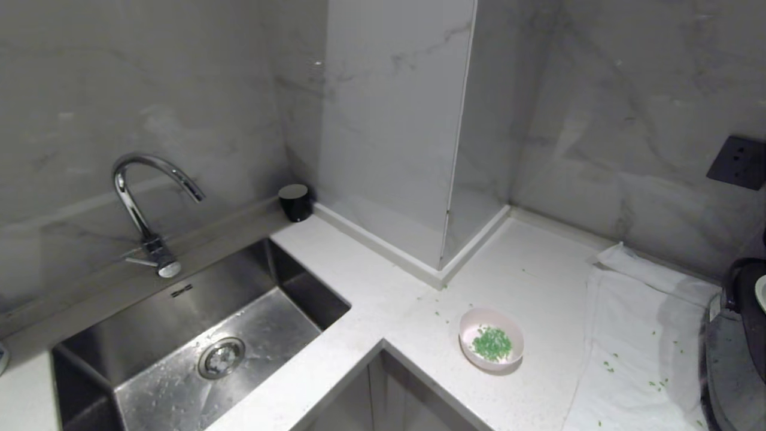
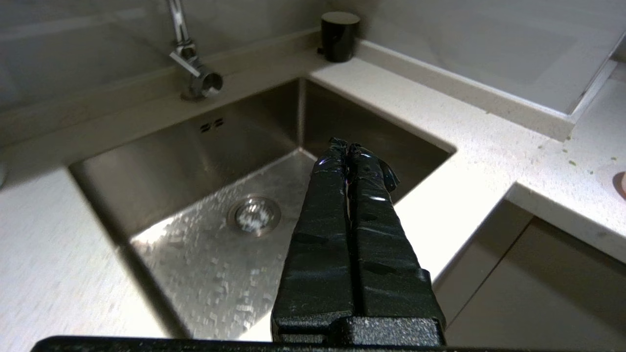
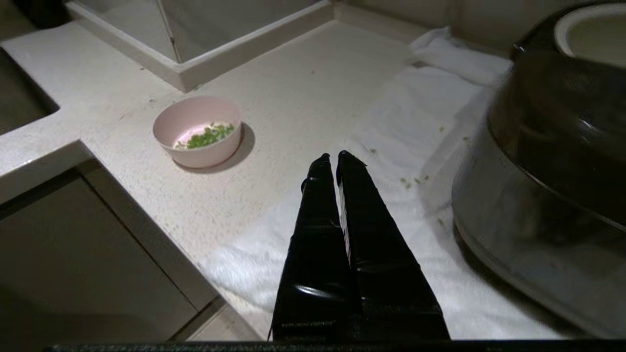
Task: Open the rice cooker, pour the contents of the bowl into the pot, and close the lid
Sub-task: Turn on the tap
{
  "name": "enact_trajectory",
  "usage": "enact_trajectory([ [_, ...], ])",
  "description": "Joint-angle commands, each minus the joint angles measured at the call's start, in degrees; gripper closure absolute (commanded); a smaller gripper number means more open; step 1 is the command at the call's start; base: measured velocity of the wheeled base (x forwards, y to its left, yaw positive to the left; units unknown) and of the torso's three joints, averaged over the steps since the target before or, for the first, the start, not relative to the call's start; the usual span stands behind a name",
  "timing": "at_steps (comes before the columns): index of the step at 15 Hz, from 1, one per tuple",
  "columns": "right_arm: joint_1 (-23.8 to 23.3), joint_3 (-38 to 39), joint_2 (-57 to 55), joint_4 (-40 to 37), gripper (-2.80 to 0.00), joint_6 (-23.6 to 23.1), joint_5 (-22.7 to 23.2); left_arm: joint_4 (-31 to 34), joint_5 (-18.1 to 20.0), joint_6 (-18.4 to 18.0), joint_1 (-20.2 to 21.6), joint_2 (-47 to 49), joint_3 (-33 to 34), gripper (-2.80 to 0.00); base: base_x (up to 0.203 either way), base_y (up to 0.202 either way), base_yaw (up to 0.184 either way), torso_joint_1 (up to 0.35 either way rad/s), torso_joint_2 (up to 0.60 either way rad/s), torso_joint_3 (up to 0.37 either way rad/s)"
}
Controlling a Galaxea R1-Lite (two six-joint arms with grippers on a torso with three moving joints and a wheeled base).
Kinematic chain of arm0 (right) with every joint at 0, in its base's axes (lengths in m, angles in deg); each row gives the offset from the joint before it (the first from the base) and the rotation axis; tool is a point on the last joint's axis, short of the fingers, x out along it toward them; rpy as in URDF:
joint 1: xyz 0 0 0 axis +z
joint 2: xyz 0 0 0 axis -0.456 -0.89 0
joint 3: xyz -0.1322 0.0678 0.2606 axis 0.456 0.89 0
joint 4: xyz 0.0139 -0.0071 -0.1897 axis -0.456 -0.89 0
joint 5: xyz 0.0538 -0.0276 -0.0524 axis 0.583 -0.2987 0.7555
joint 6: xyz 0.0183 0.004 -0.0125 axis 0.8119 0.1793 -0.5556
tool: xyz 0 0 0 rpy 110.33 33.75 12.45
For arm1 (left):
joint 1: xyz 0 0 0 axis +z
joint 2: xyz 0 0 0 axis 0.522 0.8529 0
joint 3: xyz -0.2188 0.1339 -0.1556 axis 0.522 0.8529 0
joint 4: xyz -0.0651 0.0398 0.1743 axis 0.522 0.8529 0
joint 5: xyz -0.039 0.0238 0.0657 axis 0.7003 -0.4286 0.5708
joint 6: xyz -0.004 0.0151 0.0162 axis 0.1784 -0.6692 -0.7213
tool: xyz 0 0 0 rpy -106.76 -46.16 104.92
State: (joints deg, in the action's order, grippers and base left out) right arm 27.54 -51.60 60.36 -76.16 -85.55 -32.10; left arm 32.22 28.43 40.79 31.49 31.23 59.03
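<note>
The small pale pink bowl [image 1: 488, 311] stands on the white counter, just left of a white towel, with its contents, chopped green bits [image 1: 492, 343], heaped inside. In the right wrist view the bowl [image 3: 205, 155] is ahead and to one side of my right gripper [image 3: 331, 156]. That gripper is shut and empty, hovering over the towel's near edge. My left gripper [image 2: 347, 145] is shut and empty above the steel sink. Neither arm shows in the head view. The rice cooker is partly in view at the right.
The large shiny rice cooker [image 1: 727, 359] sits on the towel [image 1: 634, 335] at the right edge, close beside my right gripper. Loose green bits lie on the towel. The sink [image 1: 179, 299], faucet [image 1: 146, 197] and a black cup [image 1: 295, 202] are at left. A tiled column [image 1: 395, 120] juts out behind.
</note>
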Motion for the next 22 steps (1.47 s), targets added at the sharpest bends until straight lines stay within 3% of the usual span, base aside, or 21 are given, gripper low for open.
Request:
enact_trajectory([
  [1, 0.0, 0.0, 0.0, 0.0, 0.00, 0.0, 0.0, -0.1, -0.1, 0.1, 0.1, 0.0, 0.9, 0.00, 0.177, -0.003, 0.002, 0.007, 0.01, 0.002],
  [9, 0.0, 0.0, 0.0, 0.0, 0.00, 0.0, 0.0, 0.0, -0.2, -1.5, 0.1, -0.1, 0.3, 0.00, 0.012, 0.000, 0.000, 0.002, 0.00, 0.000],
  [11, 0.0, 0.0, 0.0, 0.0, 0.00, 0.0, 0.0, 2.2, -0.7, -1.6, 0.2, 1.9, -5.8, 0.00, 0.000, 0.000, 0.000, 0.000, 0.00, 0.000],
  [15, 0.0, 0.0, 0.0, 0.0, 0.00, 0.0, 0.0, 3.1, -1.2, 2.3, 0.1, 22.3, -15.7, 0.00, 0.000, 0.000, 0.000, 0.000, 0.00, 0.000],
  [18, 0.0, 0.0, 0.0, 0.0, 0.00, 0.0, 0.0, -2.6, -1.6, 4.8, 0.6, 40.6, -19.6, 0.00, 0.000, 0.000, 0.000, 0.000, 0.00, 0.000],
  [22, 0.0, 0.0, 0.0, 0.0, 0.00, 0.0, 0.0, -7.4, -6.6, 13.6, 0.9, 66.5, -27.1, 0.00, 0.000, 0.000, 0.000, 0.000, 0.00, 0.000],
])
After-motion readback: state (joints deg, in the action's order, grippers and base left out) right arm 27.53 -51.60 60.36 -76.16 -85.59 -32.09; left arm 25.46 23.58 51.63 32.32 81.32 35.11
